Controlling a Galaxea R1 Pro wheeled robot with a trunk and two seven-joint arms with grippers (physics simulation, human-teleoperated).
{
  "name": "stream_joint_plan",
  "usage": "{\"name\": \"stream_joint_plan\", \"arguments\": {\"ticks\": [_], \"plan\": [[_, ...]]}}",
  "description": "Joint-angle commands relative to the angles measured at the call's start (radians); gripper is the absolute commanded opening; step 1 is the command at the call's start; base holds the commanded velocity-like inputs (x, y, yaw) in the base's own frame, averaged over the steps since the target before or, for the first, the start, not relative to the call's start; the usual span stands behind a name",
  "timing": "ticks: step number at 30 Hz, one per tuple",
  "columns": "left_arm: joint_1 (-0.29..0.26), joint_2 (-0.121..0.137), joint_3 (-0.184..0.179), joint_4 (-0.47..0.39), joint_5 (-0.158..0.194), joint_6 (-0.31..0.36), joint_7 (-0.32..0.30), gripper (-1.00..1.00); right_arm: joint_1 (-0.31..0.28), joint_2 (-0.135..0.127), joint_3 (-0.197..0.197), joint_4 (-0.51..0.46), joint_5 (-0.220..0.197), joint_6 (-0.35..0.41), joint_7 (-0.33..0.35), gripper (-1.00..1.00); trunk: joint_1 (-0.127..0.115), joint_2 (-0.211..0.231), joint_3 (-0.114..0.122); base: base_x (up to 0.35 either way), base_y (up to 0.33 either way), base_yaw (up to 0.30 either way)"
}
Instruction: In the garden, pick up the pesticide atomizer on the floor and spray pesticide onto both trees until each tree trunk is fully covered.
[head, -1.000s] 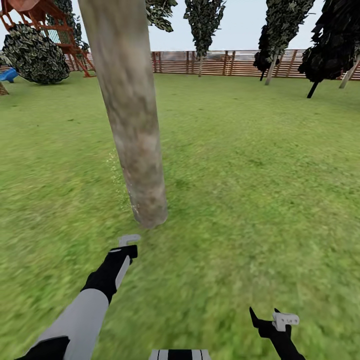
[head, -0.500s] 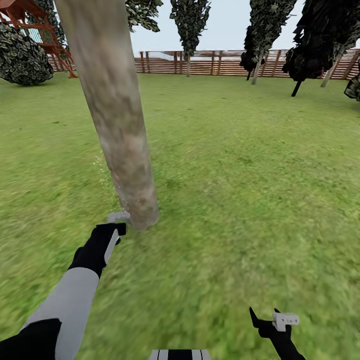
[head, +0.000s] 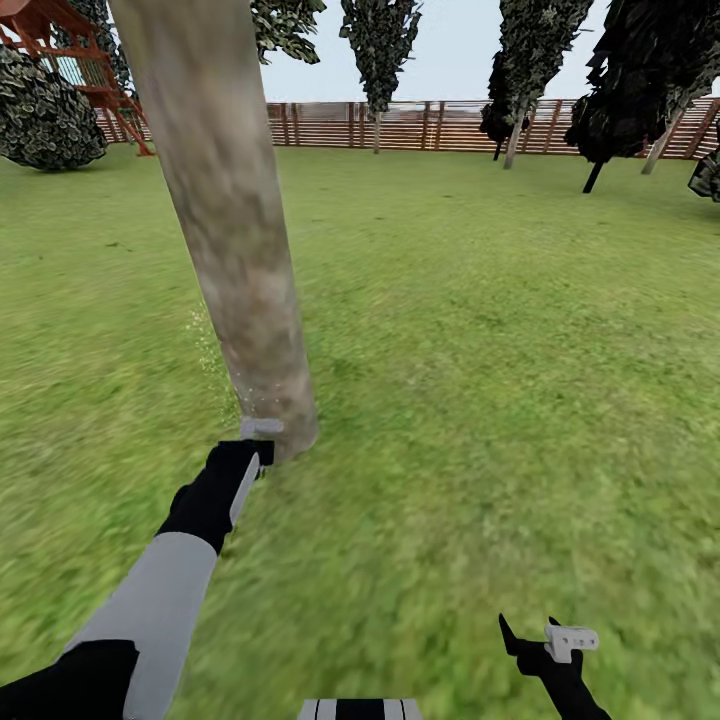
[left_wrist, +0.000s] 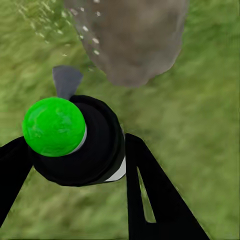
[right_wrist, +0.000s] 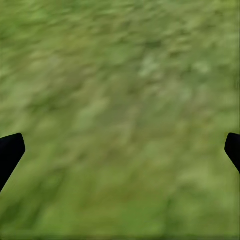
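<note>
The pesticide atomizer, a black canister with a bright green cap and a grey nozzle, sits between the black fingers of my left gripper, which is shut on it. The nozzle points at the foot of the thick, pale mottled tree trunk. In the head view my left gripper is almost touching the base of that tree trunk, and fine pale droplets hang beside its left side. My right gripper hovers low over the floor, open and empty.
A brown slat fence runs along the back of the lawn. Other trees stand in front of it, with dark ones at the right. A red play frame and a round bush are at the far left.
The head view shifted, so the trunk sits further left. My left arm has reached forward, bringing the atomizer up to the trunk's foot. The right gripper has not moved.
</note>
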Motion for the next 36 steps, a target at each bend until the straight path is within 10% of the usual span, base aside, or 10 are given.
{"name": "stream_joint_plan", "arguments": {"ticks": [1,7,17,26,33,36], "plan": [[-0.002,0.027,0.015,-0.007,0.008,0.001,-0.001,-1.00,0.000,0.000,0.000,0.000,0.000,0.000,0.000,1.00,0.000,0.000,0.000,0.000,0.000,0.000],[-0.013,0.083,0.102,-0.083,0.011,0.087,-0.013,-1.00,0.000,0.000,0.000,0.000,0.000,0.000,0.000,1.00,0.000,0.000,0.000,0.000,0.000,0.000],[-0.062,-0.024,0.045,-0.189,0.012,0.239,-0.014,-1.00,0.000,0.000,0.000,-0.001,0.000,0.000,0.000,1.00,0.000,0.000,0.000,0.000,0.000,0.000],[-0.080,0.089,0.056,-0.300,0.013,0.338,-0.014,-1.00,0.000,0.000,0.000,0.000,0.001,0.000,0.000,1.00,0.000,0.000,0.000,0.000,0.000,0.000],[-0.119,-0.030,0.026,-0.306,0.026,0.362,-0.014,-1.00,0.000,0.000,0.000,-0.001,0.000,0.000,0.000,1.00,0.000,0.000,0.000,0.000,0.000,0.000],[-0.146,-0.033,-0.013,-0.347,0.057,0.369,-0.013,-1.00,0.000,0.000,0.000,-0.001,0.000,0.000,0.000,1.00,0.000,0.000,0.000,0.000,0.000,0.000]]}}
